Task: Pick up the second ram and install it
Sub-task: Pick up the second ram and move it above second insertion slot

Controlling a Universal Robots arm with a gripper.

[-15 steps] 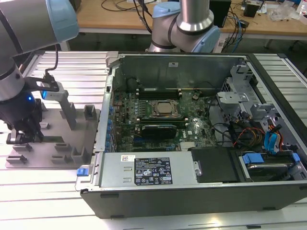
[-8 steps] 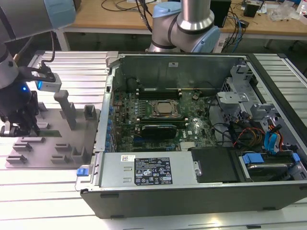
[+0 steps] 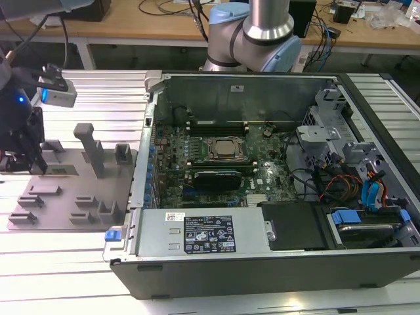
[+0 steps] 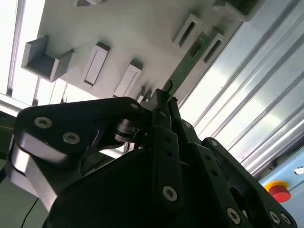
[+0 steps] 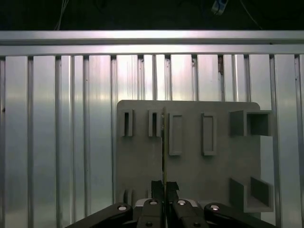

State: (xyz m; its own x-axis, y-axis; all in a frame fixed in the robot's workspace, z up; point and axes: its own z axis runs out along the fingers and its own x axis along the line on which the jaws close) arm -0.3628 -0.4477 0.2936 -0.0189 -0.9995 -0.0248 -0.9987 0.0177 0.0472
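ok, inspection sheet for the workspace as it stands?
Surface: ribbed aluminium table, grey plastic plate with upright blocks lying on it.
Job's things: thin dark green memory stick standing on edge at the plate; open computer case with square metal-framed CPU socket.
Clutter: loose cables, boxes and plastic bags on the bench behind.
Grippers: black gripper shut on the stick.
Cables: coloured wiring inside the case.
Surroundings: wooden bench behind; red stop button.

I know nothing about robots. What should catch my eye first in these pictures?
The open computer case sits on the exterior view's right, green motherboard exposed. In the second wrist view, the end effector grips the second ram, a thin green stick, at a grey plate with upright blocks.
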